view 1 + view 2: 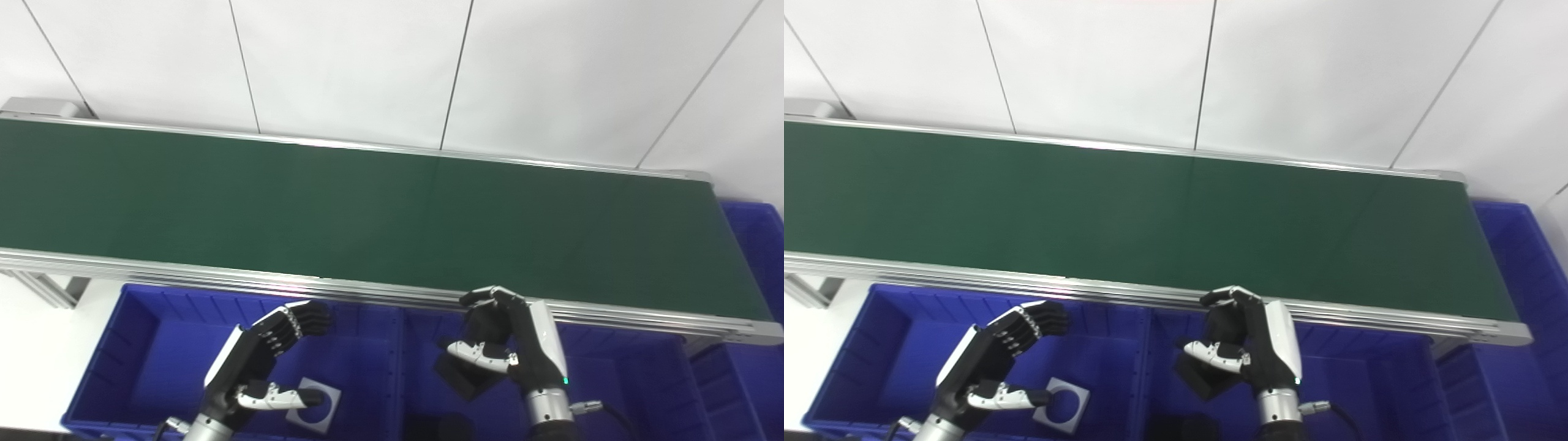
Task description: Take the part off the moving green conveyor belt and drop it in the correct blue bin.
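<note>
Hovering over the middle blue bin (pixel 612 367), the right hand (pixel 508 343) grips a black part (pixel 459 376) directly above it — left hand (pixel 263 361) open, empty.

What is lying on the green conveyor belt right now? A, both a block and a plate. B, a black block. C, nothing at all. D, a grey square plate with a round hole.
C: the green conveyor belt shows bare along its whole visible length; the grey square plate lies in the left blue bin, and a black part sits below the right hand.
</note>
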### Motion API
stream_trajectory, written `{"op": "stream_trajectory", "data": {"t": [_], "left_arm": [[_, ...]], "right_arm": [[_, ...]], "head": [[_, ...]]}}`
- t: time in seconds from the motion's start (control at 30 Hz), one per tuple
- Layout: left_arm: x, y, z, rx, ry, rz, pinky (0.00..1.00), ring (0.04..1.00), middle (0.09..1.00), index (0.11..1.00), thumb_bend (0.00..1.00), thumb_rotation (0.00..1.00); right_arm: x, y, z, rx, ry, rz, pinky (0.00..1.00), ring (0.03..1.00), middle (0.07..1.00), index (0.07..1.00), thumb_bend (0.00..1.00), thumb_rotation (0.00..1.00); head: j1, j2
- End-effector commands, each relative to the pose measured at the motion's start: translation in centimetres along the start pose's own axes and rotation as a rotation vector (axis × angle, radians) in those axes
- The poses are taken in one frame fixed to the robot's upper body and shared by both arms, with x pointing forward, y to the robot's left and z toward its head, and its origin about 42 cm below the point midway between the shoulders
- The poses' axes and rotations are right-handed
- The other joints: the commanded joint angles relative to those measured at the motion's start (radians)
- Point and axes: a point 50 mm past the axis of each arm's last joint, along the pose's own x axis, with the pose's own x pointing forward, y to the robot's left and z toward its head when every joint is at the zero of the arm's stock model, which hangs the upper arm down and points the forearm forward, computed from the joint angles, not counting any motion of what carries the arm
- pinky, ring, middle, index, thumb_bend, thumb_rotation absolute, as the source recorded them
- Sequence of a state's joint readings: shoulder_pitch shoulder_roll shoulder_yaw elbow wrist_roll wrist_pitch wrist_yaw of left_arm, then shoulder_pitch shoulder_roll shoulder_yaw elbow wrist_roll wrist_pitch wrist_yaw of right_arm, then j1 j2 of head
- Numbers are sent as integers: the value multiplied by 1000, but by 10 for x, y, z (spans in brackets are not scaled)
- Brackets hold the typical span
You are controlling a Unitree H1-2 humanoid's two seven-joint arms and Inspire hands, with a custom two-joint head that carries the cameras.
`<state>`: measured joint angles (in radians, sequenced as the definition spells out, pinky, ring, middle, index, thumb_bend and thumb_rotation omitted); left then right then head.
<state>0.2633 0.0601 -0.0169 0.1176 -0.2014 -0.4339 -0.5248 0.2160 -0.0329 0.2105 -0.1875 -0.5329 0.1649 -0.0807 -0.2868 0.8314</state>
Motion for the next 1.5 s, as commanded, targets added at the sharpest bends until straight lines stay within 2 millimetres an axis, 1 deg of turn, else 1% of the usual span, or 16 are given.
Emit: {"op": "stream_trajectory", "data": {"t": [0.0, 0.23, 0.37, 0.4, 0.43, 0.47, 0.5, 0.53, 0.57, 0.67, 0.73, 0.77, 1.0, 1.2, 1.27, 1.47], "left_arm": [[6, 3, 13, 18, -75, -4, 728, 737, 738, 735, 896, 187], [7, 7, 17, 30, -87, -10, 729, 734, 737, 739, 888, 187], [6, 9, 18, 32, -87, -11, 727, 733, 735, 738, 897, 198], [6, 10, 19, 31, -87, -11, 729, 733, 735, 738, 898, 197], [6, 10, 19, 34, -86, -10, 730, 733, 734, 738, 898, 196], [6, 10, 19, 35, -85, -10, 727, 729, 732, 737, 899, 195], [6, 11, 20, 39, -86, -10, 726, 728, 731, 737, 899, 194], [6, 11, 21, 40, -88, -10, 722, 727, 732, 737, 897, 197], [7, 11, 21, 44, -89, -11, 720, 727, 732, 736, 896, 195], [7, 13, 22, 52, -89, -14, 717, 727, 735, 739, 889, 203], [7, 14, 21, 49, -89, -14, 717, 727, 734, 739, 890, 204], [7, 14, 21, 47, -90, -15, 716, 725, 733, 738, 892, 200], [8, 14, 22, 64, -84, -13, 713, 733, 739, 739, 895, 208], [8, 12, 20, 55, -81, -14, 723, 750, 751, 739, 895, 180], [8, 11, 20, 52, -78, -16, 724, 755, 758, 743, 892, 172], [8, 7, 19, 75, -57, -17, 741, 771, 777, 760, 883, 175]], "right_arm": [[4, -5, 5, -1, -40, -42, 305, 411, 507, 562, 489, 0], [4, -6, -8, -42, -4, -69, 313, 427, 510, 553, 491, 0], [2, -8, -8, -75, -2, -60, 331, 441, 510, 547, 495, 0], [2, -8, -8, -82, -8, -57, 430, 525, 508, 518, 510, 0], [1, -8, -8, -99, -16, -53, 481, 569, 506, 503, 518, 0], [0, -9, -8, -110, -21, -50, 561, 651, 635, 499, 520, 78], [-2, -9, -7, -119, -23, -38, 589, 678, 679, 498, 520, 105], [-4, -10, -6, -124, -24, -27, 642, 735, 738, 620, 650, 145], [-7, -10, -4, -123, -28, -19, 684, 784, 789, 709, 736, 194], [-15, -10, 1, -101, -41, -4, 743, 866, 882, 828, 833, 312], [-21, -9, 4, -95, -48, 1, 783, 908, 925, 873, 867, 384], [-23, -9, 5, -95, -53, 4, 807, 936, 956, 908, 899, 478], [-38, -2, 12, -62, -111, 10, 831, 958, 994, 985, 943, 584], [-43, 6, 8, 14, -139, 63, 825, 981, 1000, 998, 963, 622], [-43, 7, 5, 97, -149, 119, 887, 994, 1000, 1000, 957, 589], [-41, 11, -9, 183, -156, 193, 868, 941, 971, 983, 958, 500]], "head": [[0, 5], [-14, 29], [-18, 35], [-18, 35], [-18, 38], [-18, 38], [-18, 41], [-20, 44], [-21, 44], [-24, 45], [-22, 43], [-22, 43], [-17, 40], [11, 25], [20, 22], [50, 15]]}}
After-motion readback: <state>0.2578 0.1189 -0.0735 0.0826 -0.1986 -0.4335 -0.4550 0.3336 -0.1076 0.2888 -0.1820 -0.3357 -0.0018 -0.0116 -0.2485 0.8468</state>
